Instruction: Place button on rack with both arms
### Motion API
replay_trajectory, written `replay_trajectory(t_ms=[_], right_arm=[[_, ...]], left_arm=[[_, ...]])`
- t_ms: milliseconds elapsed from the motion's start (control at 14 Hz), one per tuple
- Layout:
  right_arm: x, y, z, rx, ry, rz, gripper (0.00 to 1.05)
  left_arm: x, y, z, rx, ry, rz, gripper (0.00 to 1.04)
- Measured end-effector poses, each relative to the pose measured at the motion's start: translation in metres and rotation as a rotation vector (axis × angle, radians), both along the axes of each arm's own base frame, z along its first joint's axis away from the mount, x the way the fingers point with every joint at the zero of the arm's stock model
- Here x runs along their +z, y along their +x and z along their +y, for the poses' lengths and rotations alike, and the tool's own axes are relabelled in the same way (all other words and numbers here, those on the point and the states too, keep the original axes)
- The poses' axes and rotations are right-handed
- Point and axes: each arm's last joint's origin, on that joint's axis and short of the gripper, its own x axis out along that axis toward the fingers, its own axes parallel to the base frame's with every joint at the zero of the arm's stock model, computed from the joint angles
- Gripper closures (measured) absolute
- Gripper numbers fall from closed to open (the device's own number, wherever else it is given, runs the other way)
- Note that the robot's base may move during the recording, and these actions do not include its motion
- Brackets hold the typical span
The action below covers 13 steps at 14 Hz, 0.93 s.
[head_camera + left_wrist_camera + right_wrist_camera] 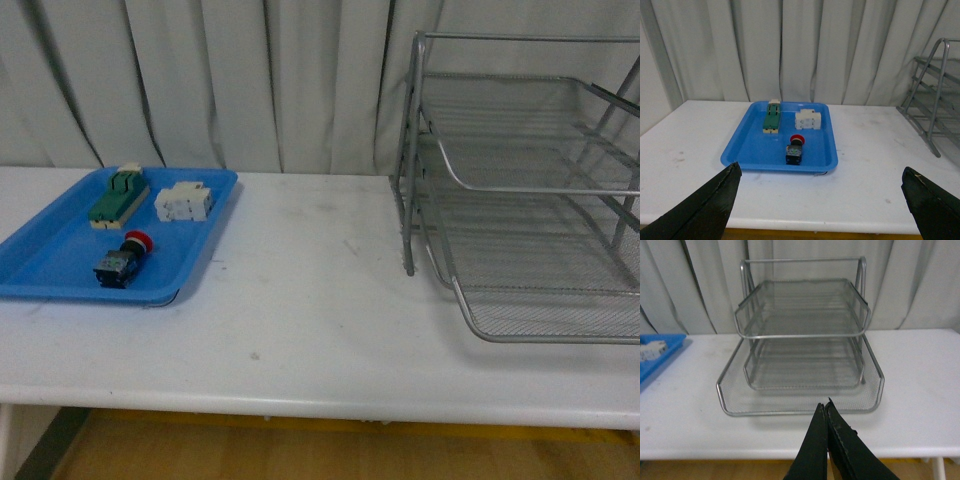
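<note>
The white bench [320, 300] carries the wire-mesh rack [530, 215] on the right and a blue tray [50, 265] on the left, well apart. The right wrist view alone faces the rack's three tiers head-on. On the tray lie a green-and-beige switch block [118, 197], a white block [183, 202] and, nearer the front edge, the button [124, 258] on its side. Only the wrist views show the tools: the left tool [821, 171] has its fingers wide apart, and the right tool [826, 407] is pressed together, holding nothing.
</note>
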Motion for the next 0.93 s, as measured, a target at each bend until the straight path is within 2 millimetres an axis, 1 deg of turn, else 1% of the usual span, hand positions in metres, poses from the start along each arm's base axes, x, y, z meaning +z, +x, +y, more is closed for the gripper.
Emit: replay_trajectory(t_ms=[71, 143, 286, 357, 500, 571, 857, 929], right_arm=[[-0.0007, -0.0064, -0.0001, 0.000, 0.000, -0.013, 1.03], [0.0021, -0.0072, -0.0001, -0.002, 0.001, -0.035, 1.03], [0.0004, -0.0071, -0.0001, -0.002, 0.000, -0.027, 1.03], [0.0002, -0.0071, -0.0001, -0.002, -0.001, -0.024, 1.01], [0.0002, -0.0071, -0.0001, -0.002, -0.001, -0.024, 0.76], [0.0002, -0.0071, -0.0001, -0.002, -0.001, -0.024, 0.65], [0.0002, -0.0071, -0.0001, -0.002, -0.001, -0.024, 0.11], [0.0002, -0.0071, -0.0001, -0.002, -0.001, -0.024, 0.05]], left_arm=[[0.0000, 0.0000, 0.0000, 0.001, 0.000, 0.000, 0.07], [0.0000, 0.0000, 0.0000, 0.000, 0.000, 0.000, 0.07], [0.0000, 0.0000, 0.0000, 0.000, 0.000, 0.000, 0.07], [0.0001, 0.0000, 0.0000, 0.000, 0.000, -0.001, 0.07], [0.0000, 0.0000, 0.0000, 0.000, 0.000, 0.000, 0.07], [0.0001, 0.0000, 0.0000, 0.000, 0.000, -0.001, 0.07], [0.0000, 0.0000, 0.0000, 0.000, 0.000, 0.000, 0.07], [0.0000, 0.0000, 0.0000, 0.000, 0.000, 0.000, 0.07]])
